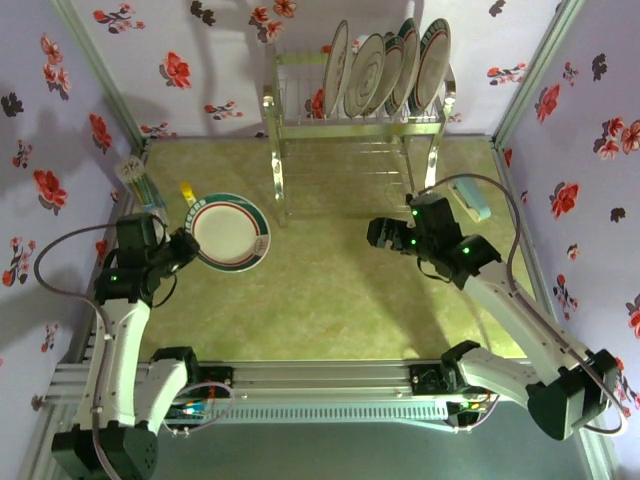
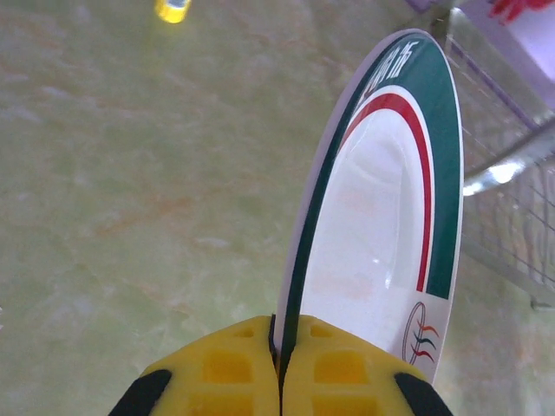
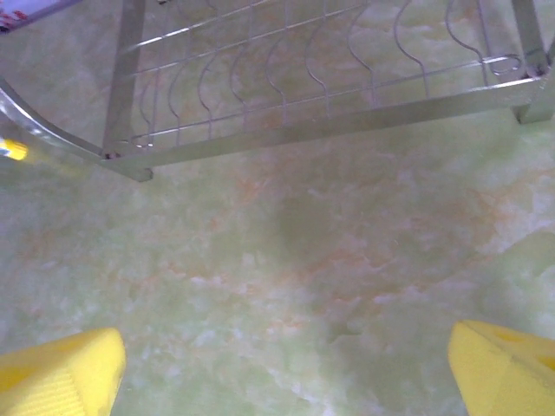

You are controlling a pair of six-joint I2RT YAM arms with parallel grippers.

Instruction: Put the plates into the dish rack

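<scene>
A white plate with a green-and-red rim band is at the left of the table. My left gripper is shut on its near rim. In the left wrist view the yellow fingers pinch the rim, and the plate stands on edge above the tabletop. The dish rack stands at the back centre with several plates upright in its top basket. My right gripper hovers open and empty in front of the rack's right side. In the right wrist view it is over bare table, with the rack's lower wire shelf ahead.
A small yellow object lies beyond the held plate. A bundle of utensils stands at the back left corner. A light blue item lies at the right, behind my right arm. Flower-patterned walls close in three sides.
</scene>
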